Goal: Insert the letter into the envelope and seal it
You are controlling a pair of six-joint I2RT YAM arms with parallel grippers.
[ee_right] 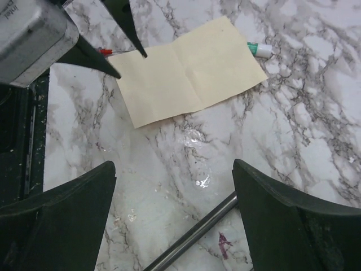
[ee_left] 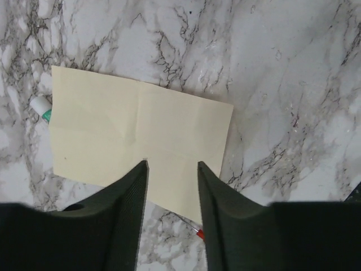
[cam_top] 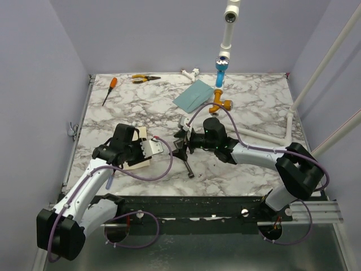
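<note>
Thin, light and floppy, the letter [ee_left: 141, 135] lies flat at the near left of the tabletop [cam_top: 254, 113], probably best pinched by an edge, beneath the parted, empty jaws of the left gripper [ee_left: 172, 164]; those of the right gripper [ee_right: 174, 166] gape wide.

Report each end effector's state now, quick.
Left end effector: open partway, over the letter, holding nothing.
Right end effector: open wide, empty.
</note>
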